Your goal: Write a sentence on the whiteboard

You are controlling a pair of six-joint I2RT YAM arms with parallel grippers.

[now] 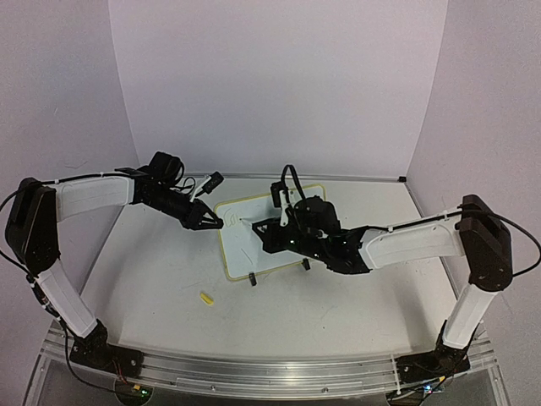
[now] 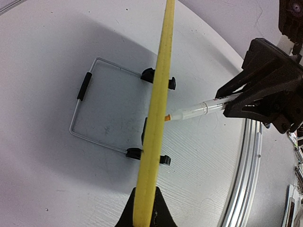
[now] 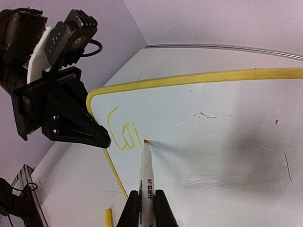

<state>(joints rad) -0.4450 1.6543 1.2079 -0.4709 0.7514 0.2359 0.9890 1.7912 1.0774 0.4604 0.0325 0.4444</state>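
While the right claw [image 3: 146, 195] is clamped on the barrel of a white marker [image 3: 145, 172], its 2 fingers pinch the pen low on the shaft. The orange-yellow tip points away from the wrist and touches the white face of the whiteboard [image 3: 227, 123]. Just left of the tip lies the sentence [image 3: 120, 135]: a few thin yellow cursive loops near the board's left edge, too few and too faint to read as a word. Some small dark specks [image 3: 203, 114] mark the board face farther right.

The left claw [image 2: 144, 198] is closed on the board's pale yellow frame, gripping its left edge, just beside the yellow strokes. From the left wrist the board shows edge-on as a narrow yellow strip, so its face and the writing are hidden there. Behind it a bent wire stand [image 2: 90, 113] lies against the tabletop [image 1: 152, 271], joined to the frame by black clip feet [image 2: 149, 74].

From above, the board sits near the middle of the tabletop toward the back wall. The right arm covers much of its right half, and the writing cannot be made out. A small yellow piece [image 1: 205, 297] lies on the tabletop just in front of the board's near left corner; it is too small to identify, and the right wrist view cuts it off at the bottom.
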